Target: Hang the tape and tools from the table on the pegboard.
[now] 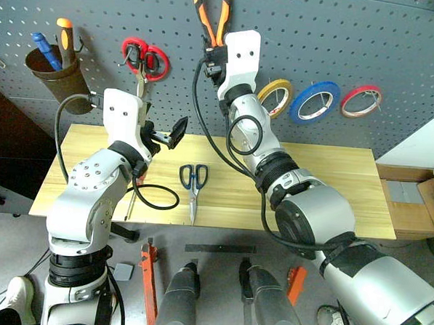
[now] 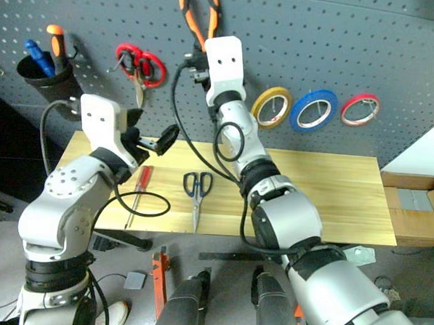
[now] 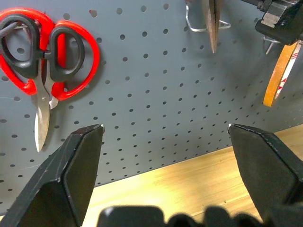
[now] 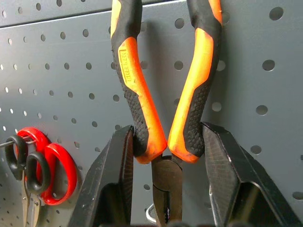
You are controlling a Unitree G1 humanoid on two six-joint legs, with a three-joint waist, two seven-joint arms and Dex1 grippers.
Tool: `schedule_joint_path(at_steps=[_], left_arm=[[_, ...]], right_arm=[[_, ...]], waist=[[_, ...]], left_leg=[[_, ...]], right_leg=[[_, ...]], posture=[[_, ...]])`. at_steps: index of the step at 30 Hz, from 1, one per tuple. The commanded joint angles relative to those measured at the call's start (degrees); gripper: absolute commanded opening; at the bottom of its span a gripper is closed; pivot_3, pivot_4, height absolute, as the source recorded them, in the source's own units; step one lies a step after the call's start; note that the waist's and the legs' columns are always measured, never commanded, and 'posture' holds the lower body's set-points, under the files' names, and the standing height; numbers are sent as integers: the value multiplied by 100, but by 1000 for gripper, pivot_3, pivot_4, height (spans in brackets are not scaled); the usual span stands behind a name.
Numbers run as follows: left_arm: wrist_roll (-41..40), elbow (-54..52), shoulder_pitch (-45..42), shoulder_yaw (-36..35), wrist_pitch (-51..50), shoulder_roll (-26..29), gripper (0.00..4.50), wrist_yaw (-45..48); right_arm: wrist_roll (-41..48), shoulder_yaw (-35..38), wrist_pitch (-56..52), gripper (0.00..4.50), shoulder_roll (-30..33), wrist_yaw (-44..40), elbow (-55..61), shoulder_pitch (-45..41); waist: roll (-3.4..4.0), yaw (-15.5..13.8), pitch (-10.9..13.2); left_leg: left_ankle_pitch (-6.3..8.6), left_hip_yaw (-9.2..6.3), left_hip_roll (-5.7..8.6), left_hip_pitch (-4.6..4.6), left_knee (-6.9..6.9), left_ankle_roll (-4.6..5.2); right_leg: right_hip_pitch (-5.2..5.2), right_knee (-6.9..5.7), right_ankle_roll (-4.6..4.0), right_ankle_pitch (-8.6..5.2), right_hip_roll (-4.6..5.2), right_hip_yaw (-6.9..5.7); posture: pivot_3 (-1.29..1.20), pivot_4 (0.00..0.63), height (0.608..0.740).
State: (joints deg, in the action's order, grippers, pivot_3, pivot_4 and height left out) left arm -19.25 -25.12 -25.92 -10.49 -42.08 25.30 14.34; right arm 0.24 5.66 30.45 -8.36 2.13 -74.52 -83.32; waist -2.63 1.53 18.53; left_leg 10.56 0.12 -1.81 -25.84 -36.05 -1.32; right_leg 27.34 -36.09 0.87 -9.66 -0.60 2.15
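Right wrist view: the right gripper (image 4: 165, 156) has its two black fingers (image 4: 111, 179) pressed on the lower ends of the pliers (image 4: 163, 94) handles, handles up and nose down, against the pegboard (image 4: 66, 56).
Left gripper: the left gripper (image 3: 165, 137) stands spread wide with nothing between the fingers, facing the board above the table (image 1: 332, 183) edge.
Blue-handled scissors: the blue-handled scissors (image 1: 193, 183) lie flat near the table's middle, blades toward 6 o'clock.
Screwdriver: the screwdriver (image 2: 137, 191) lies at 9 o'clock of those scissors, partly under the left arm's cable.
Blue tape: the blue tape (image 1: 315, 102) hangs on the board at 3 o'clock of the right gripper, between the yellow roll (image 1: 276, 96) and the red roll (image 1: 361, 101).
Red-handled scissors: the red-handled scissors (image 1: 144, 60) hang at 9 o'clock of the pliers.
Cup: a brown cup (image 1: 58, 74) with two tools hangs further toward 9 o'clock.
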Motion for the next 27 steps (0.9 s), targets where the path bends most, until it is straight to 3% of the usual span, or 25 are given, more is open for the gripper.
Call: schedule_joint_path(at_steps=[1,12,27], left_arm=[[-22,-230,-86,-59,103,9,4500,-12],[-22,-286,-2,-109,92,44,4500,-3],[-93,-711,191,-287,-298,146,4500,-51]], right_arm=[[-14,96,409,1728,118,233,305,-421],[-4,116,451,1728,128,366,211,-557],[-134,150,425,1728,-50,720,41,-123]], waist=[[0,-6,0],[0,-5,0],[-2,-46,-1]], left_leg=[[0,0,1,0,-1,0],[0,1,1,-1,4,0],[0,0,1,0,1,0]], right_leg=[[0,0,-1,1,0,0],[0,4,-6,3,0,0],[-1,0,-7,4,1,-1]], posture=[[68,321,740],[71,322,740],[128,322,740]])
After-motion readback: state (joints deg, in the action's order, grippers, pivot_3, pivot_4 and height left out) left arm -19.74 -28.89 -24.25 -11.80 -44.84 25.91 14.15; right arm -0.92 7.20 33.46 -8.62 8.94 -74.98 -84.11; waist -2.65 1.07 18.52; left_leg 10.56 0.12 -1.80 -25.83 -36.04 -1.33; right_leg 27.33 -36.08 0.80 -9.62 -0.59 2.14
